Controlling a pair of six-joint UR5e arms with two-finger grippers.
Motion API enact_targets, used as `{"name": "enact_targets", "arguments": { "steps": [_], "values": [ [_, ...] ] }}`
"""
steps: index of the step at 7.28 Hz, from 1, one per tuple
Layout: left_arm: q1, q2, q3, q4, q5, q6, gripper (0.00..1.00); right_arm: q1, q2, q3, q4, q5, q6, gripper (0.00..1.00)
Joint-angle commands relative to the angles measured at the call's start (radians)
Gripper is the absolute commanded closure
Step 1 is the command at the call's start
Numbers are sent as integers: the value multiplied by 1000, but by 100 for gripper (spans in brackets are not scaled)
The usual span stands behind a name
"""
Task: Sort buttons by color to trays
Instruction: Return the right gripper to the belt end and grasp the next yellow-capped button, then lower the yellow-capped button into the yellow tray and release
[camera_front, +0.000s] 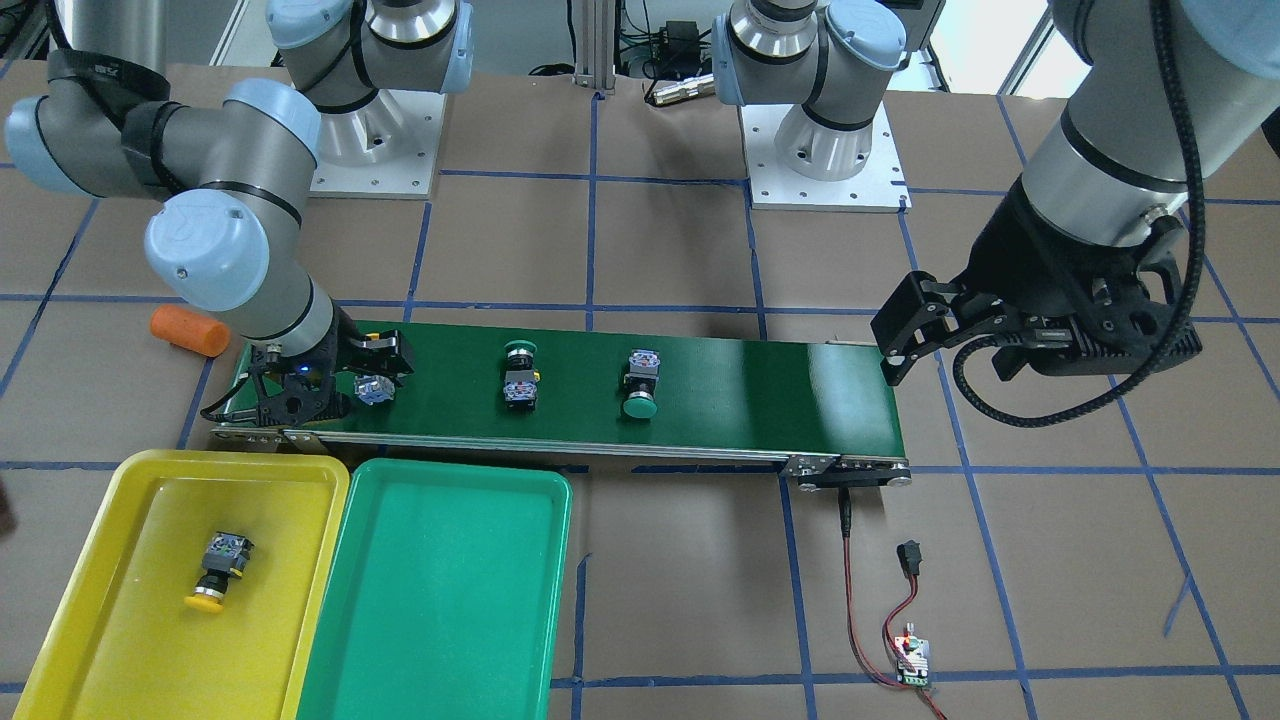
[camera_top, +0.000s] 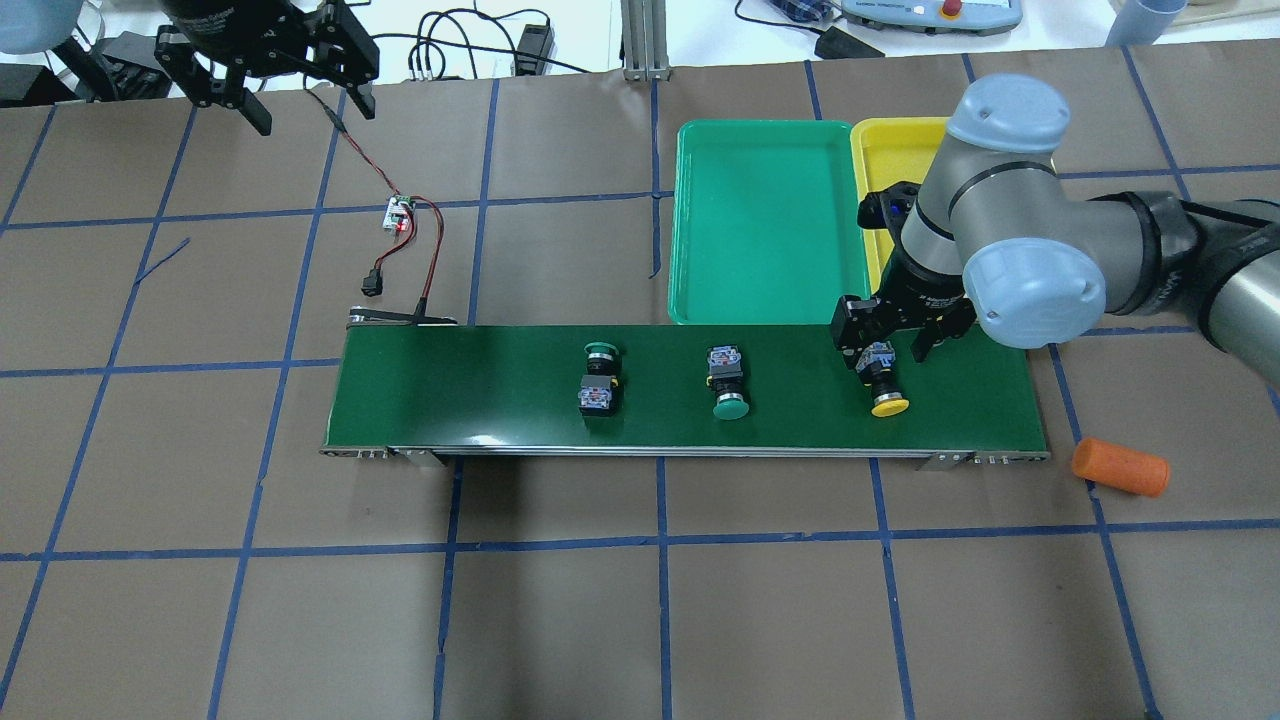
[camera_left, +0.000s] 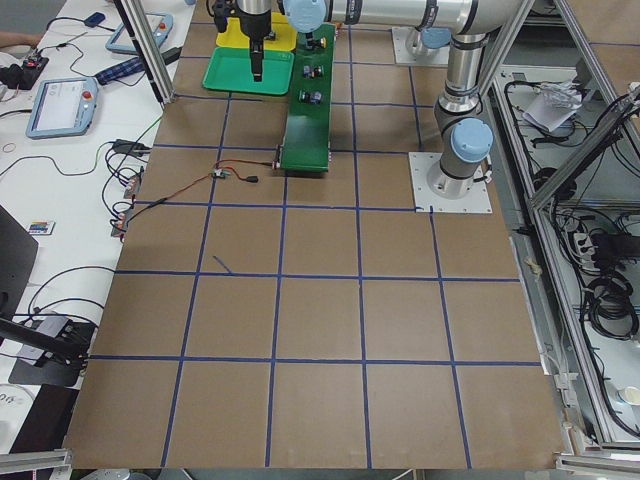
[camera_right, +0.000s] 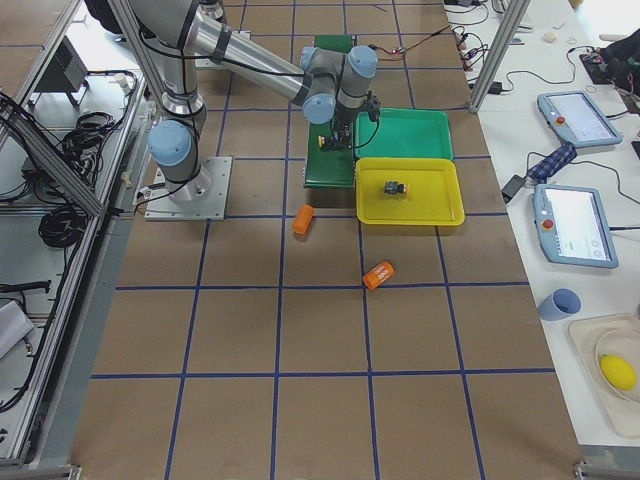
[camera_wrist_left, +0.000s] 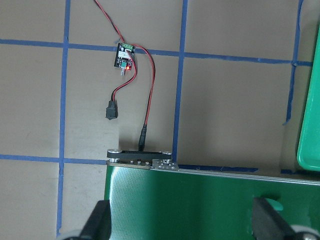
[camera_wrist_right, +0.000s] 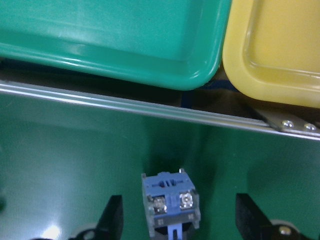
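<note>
Three buttons lie on the conveyor belt (camera_top: 470, 395). A fourth, the trayed yellow button (camera_front: 222, 572), lies on its side in the yellow tray (camera_front: 150, 465), cap toward the operators' edge. We note the green tray (camera_top: 690, 200) just beside the yellow one, both along the belt's far long edge, close to its metal rail.

Right gripper (camera_top: 890, 355) is low over the belt's right end. Its jaws are spread either side of the belt yellow button (camera_top: 886, 390), with gaps showing on both sides of its contact block. That button's long axis runs across the belt, cap toward the robot. Middle green button (camera_top: 727, 385) points likewise. Left green button (camera_top: 598, 378) points opposite, cap toward the trays. All three sit well apart.

Left gripper (camera_top: 316, 115) hangs beyond the belt's left end, jaws spread.

Table (camera_top: 640, 600): brown paper, blue tape grid. An orange cylinder (camera_top: 1120, 467) lies off the belt's right end.
</note>
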Motion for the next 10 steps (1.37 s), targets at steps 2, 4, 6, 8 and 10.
{"name": "enact_targets", "arguments": {
  "steps": [2, 4, 6, 8, 10],
  "values": [
    [-9, 100, -105, -36, 6, 20, 0, 1, 1, -1, -33, -8, -7, 90],
    [-9, 114, -154, 19, 10, 19, 0, -7, 36, -138, -35, -64, -11, 90],
    [-3, 93, -142, -11, 15, 19, 0, -63, 212, -373, -15, -112, -68, 88],
    [1, 71, -74, -26, 18, 19, 0, -204, 304, -429, -30, -100, -232, 83],
    [1, 64, -49, -75, 21, 17, 0, -220, 334, -432, -56, -100, -269, 57]
  ]
}}
